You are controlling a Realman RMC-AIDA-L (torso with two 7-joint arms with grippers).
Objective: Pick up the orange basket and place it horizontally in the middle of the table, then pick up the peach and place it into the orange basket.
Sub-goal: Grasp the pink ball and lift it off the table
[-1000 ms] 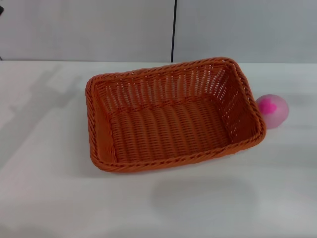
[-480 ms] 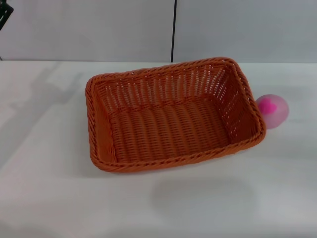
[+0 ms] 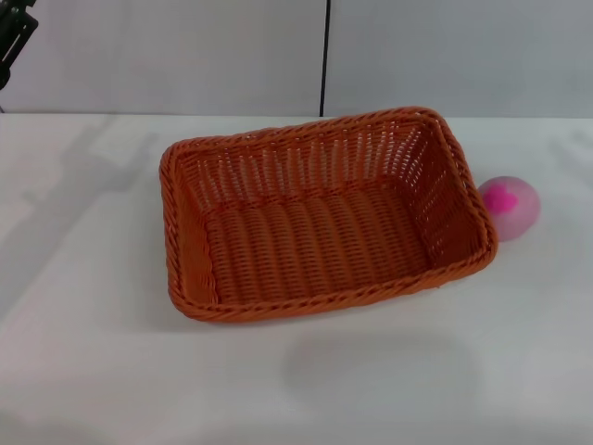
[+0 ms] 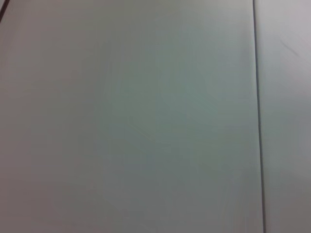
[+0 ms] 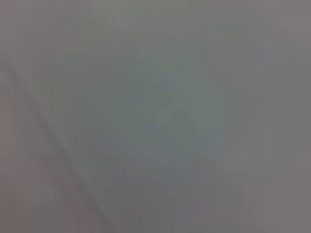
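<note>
Head view: only dark part of left arm shows at far upper-left corner; left gripper (image 3: pixel 13 37) state cannot tell; right gripper out of sight. Bright orange rectangular woven basket (image 3: pixel 320 215) lies well right of and nearer than left gripper, mid white tabletop (image 3: pixel 83 352), long axis slightly skewed, upright, empty. Small pale-pink round peach (image 3: pixel 510 208) just beside basket's right end.

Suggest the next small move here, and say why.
Probably bring the right arm, still out of the head view, in toward the peach. The basket lies slightly skewed on the table, empty, nothing gripping it. The peach sits outside its right end.
</note>
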